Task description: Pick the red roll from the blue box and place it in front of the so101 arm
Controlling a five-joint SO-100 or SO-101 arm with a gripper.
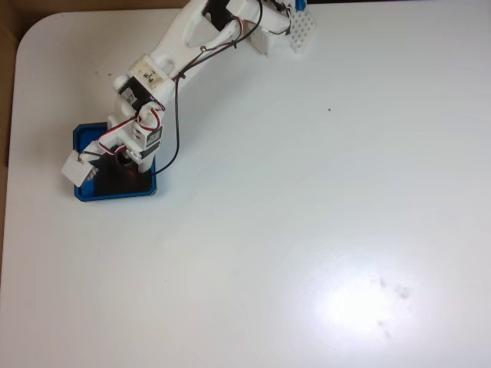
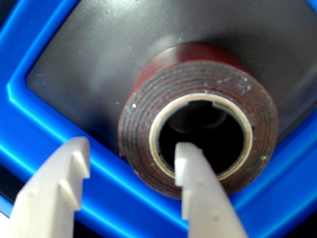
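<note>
In the wrist view the white two-finger gripper stands apart, one finger inside the core of the red ring-shaped tape roll, the other outside it. The roll lies in the bright-blue square box.

Fixed view: so101 arm covers most of blue box; red roll hidden beneath it; arm's base cut off at top edge. Wrist view: gripper finger bases cut by bottom edge; box rim runs off-frame; roll's far side blurred.
</note>
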